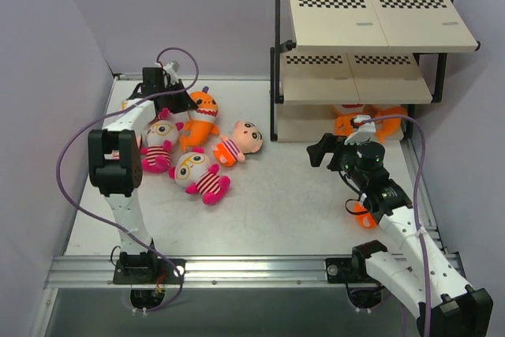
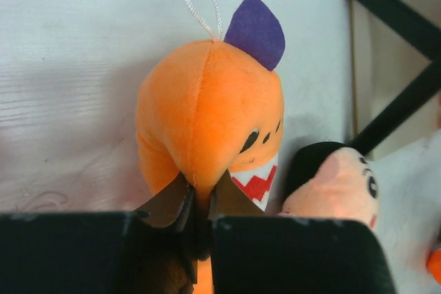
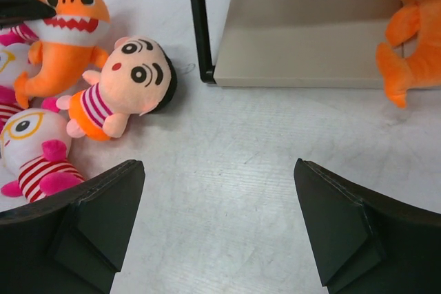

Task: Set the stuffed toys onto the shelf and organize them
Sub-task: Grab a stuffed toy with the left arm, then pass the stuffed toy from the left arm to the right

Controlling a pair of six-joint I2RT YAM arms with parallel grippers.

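Your left gripper [image 2: 196,201] pinches the orange shark [image 2: 207,115] at ten o'clock on the desk [image 1: 276,195]. It looks soft and light, so grab its fat middle. Your right gripper [image 3: 219,170] is wide open.

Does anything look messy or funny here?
Yes. Several toys lie jumbled on the table left of the shelf, among them an orange shark, a striped doll and two glasses toys. The left gripper pinches the shark's head. Only the shelf's bottom tier shows any.
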